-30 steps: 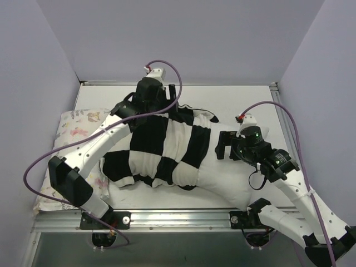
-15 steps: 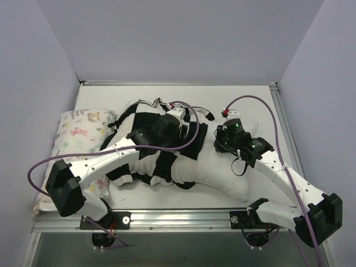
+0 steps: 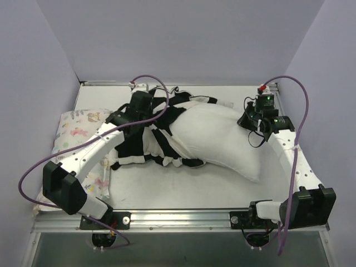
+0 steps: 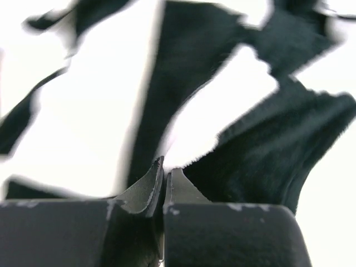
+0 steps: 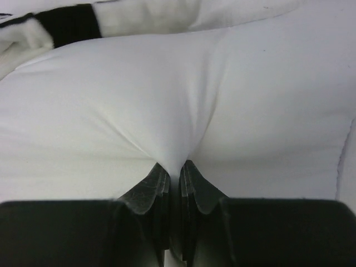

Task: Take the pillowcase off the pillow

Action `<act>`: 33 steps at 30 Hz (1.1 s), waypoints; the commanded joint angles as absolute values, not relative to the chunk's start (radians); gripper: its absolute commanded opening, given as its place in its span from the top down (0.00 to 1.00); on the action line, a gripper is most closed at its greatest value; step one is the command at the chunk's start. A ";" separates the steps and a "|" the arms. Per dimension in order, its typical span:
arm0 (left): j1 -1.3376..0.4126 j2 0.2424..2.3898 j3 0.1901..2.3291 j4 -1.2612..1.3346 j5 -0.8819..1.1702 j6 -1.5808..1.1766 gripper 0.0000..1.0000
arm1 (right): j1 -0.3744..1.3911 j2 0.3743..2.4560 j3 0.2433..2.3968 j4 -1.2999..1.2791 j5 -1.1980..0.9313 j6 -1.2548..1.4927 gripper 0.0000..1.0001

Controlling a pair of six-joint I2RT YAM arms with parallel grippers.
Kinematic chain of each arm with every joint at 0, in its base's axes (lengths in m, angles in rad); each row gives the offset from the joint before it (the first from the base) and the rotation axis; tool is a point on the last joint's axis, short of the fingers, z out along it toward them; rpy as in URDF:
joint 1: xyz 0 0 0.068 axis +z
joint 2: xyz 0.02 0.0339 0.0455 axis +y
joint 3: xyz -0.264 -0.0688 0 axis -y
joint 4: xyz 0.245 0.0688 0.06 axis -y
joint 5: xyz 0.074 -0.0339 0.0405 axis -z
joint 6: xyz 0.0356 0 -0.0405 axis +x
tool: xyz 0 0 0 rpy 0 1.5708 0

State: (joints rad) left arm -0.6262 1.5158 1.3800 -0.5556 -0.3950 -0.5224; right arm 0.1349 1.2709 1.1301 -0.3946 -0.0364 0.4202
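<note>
On the table (image 3: 183, 189), the pillowcase (image 3: 140, 146) has bunched leftward, baring more pillow (image 3: 217, 136).

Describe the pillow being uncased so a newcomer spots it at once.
On the table, look centre-right: the pillow is the plump plain white one, its left end under the bunched checkered pillowcase. The other pillow, at the left edge, is floral-printed.

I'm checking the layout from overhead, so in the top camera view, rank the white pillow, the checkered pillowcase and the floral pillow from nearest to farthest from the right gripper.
1. White pillow: pinched in the right gripper, right side.
2. Checkered pillowcase: bunched at centre-left.
3. Floral pillow: far left edge.
</note>
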 commanded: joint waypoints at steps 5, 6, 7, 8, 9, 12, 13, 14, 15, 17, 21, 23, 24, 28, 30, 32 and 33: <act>-0.449 1.338 1.203 -0.614 -0.431 -0.508 1.00 | 0.038 1.292 1.223 -0.491 0.046 0.408 1.00; -0.477 1.342 1.180 -0.582 -0.408 -0.514 1.00 | 0.057 1.287 1.227 -0.491 0.052 0.400 1.00; -0.497 1.350 1.175 -0.566 -0.385 -0.517 1.00 | 0.075 1.284 1.233 -0.491 0.060 0.396 0.95; -0.518 1.376 1.174 -0.551 -0.362 -0.517 1.00 | 0.119 1.276 1.238 -0.491 0.060 0.387 0.85; -0.559 1.391 1.177 -0.540 -0.357 -0.522 1.00 | 0.145 1.266 1.244 -0.489 0.061 0.374 0.71; -0.601 1.445 1.192 -0.525 -0.335 -0.523 1.00 | 0.304 1.189 1.264 -0.442 0.081 0.304 0.22; -0.606 1.451 1.187 -0.522 -0.325 -0.535 1.00 | 0.351 1.174 1.269 -0.433 0.092 0.263 0.18; -0.607 1.456 1.181 -0.512 -0.318 -0.538 1.00 | 0.395 1.160 1.264 -0.419 0.098 0.233 0.14; -0.606 1.454 1.175 -0.493 -0.307 -0.540 1.00 | 0.498 1.151 1.266 -0.411 0.141 0.209 0.08; -0.604 1.448 1.167 -0.485 -0.302 -0.545 1.00 | 0.575 1.158 1.250 -0.403 0.150 0.123 0.04; -0.606 1.447 1.180 -0.476 -0.288 -0.548 1.00 | 0.699 1.247 1.200 -0.361 0.161 0.064 0.00; -0.604 1.450 1.187 -0.474 -0.279 -0.548 1.00 | 0.735 1.302 1.171 -0.338 0.169 0.060 0.00; -0.604 1.447 1.196 -0.479 -0.278 -0.548 1.00 | 0.738 1.331 1.161 -0.316 0.158 0.055 0.00; -0.591 1.425 1.212 -0.485 -0.273 -0.545 1.00 | 0.742 1.520 1.163 -0.296 0.143 0.052 0.02; -0.577 1.419 1.224 -0.495 -0.261 -0.538 1.00 | 0.735 1.572 1.176 -0.313 0.194 0.061 0.05; -0.574 1.413 1.241 -0.505 -0.255 -0.528 1.00 | 0.710 1.646 1.227 -0.391 0.218 0.083 0.20; -0.575 1.408 1.241 -0.506 -0.247 -0.525 0.89 | 0.671 1.663 1.235 -0.417 0.213 0.098 0.51</act>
State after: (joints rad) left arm -0.5869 1.4410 1.1946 -0.4885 -0.2749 -0.5377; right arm 0.7334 1.6016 1.2140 -0.3031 0.1627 0.0742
